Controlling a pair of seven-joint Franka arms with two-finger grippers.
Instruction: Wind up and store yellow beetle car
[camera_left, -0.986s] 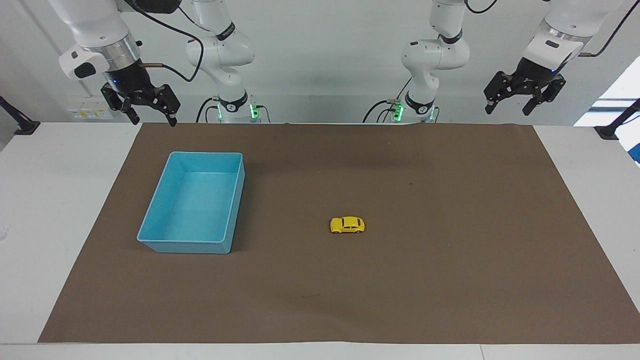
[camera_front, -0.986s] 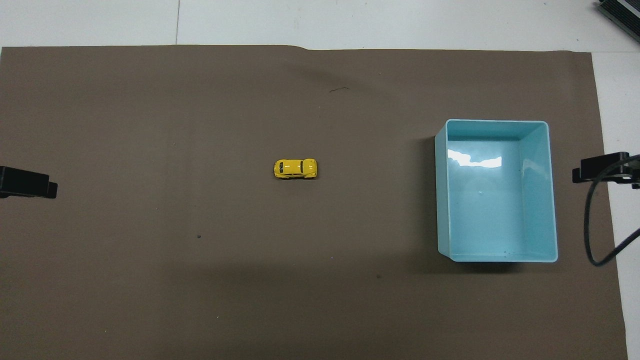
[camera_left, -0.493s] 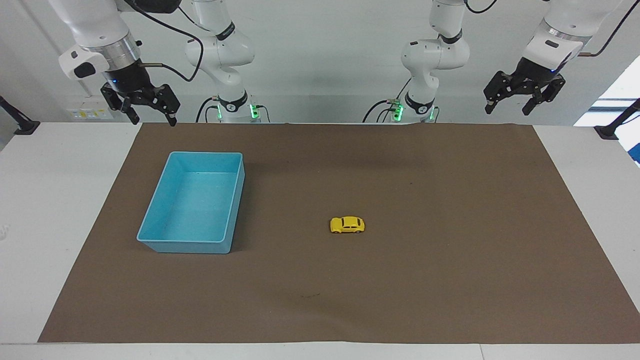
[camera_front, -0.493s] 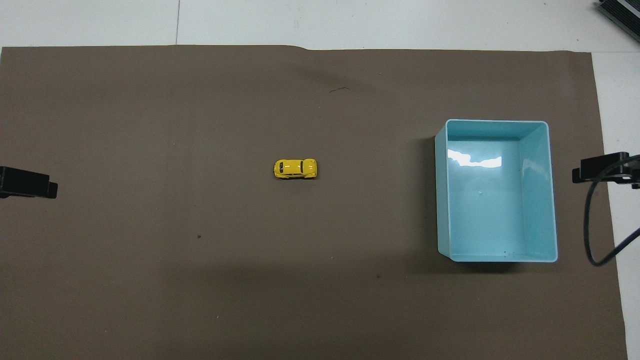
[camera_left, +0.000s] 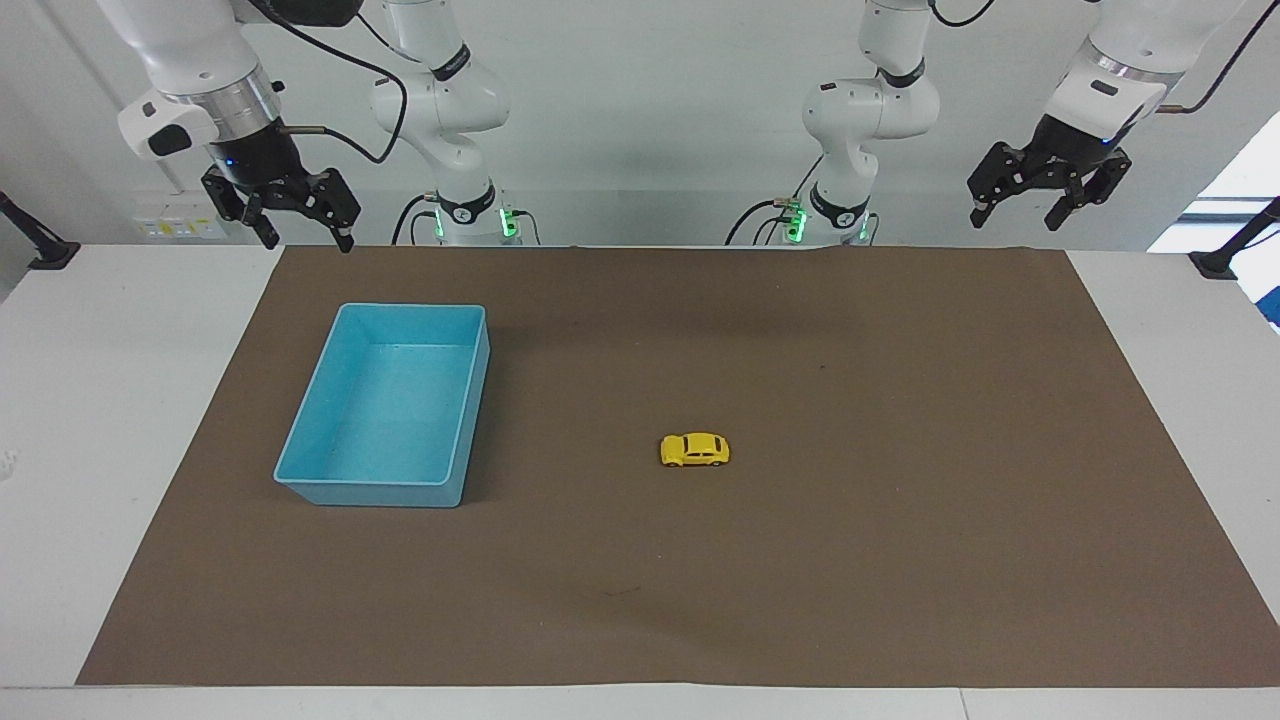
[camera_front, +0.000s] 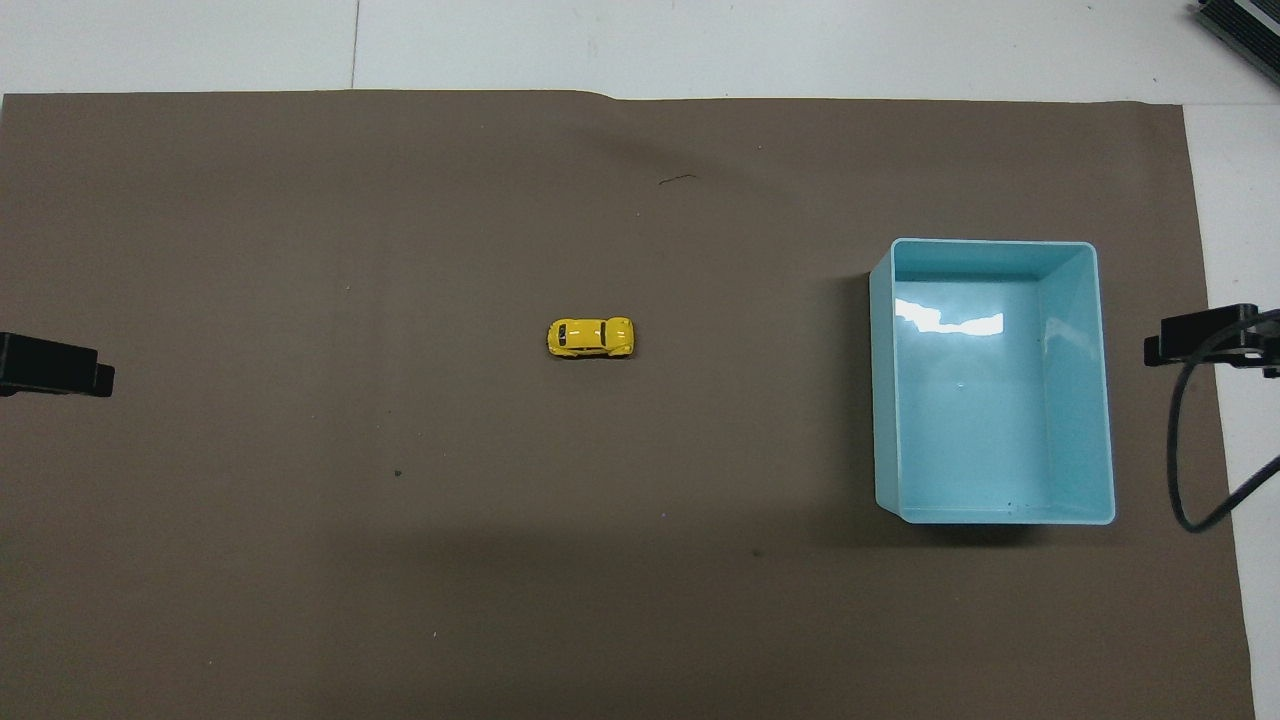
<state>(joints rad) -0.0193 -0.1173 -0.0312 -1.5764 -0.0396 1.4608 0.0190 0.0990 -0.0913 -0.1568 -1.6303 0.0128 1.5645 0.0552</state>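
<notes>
**Two arms raised, toy car alone on the mat**

Facing view, read from the left edge of the frame to the right. Upper left: the right gripper (camera_left: 305, 228) hangs above the table's (camera_left: 120, 400) edge by the corner of the brown mat (camera_left: 900, 560), its fingers spread apart and holding nothing. Below it, in the left third of the frame, a light-blue bin (camera_left: 300, 478) stands on the mat with nothing in it. Just right of centre, the yellow car (camera_left: 695, 450) rests on its wheels on the bare mat, side-on to the camera, well apart from the bin and from both grippers. Upper right: the left gripper (camera_left: 1020, 212) hangs above the table's edge at the mat's other corner, fingers likewise spread and holding nothing.

Overhead view, the order reversed. The car (camera_front: 590, 338) lies slightly left of the frame's centre, its length running across the picture. The bin (camera_front: 1102, 400) fills the right part of the frame, its floor glossy with a reflection. Dark fixtures touch the left and right edges at mid-height; what they are cannot be told.
</notes>
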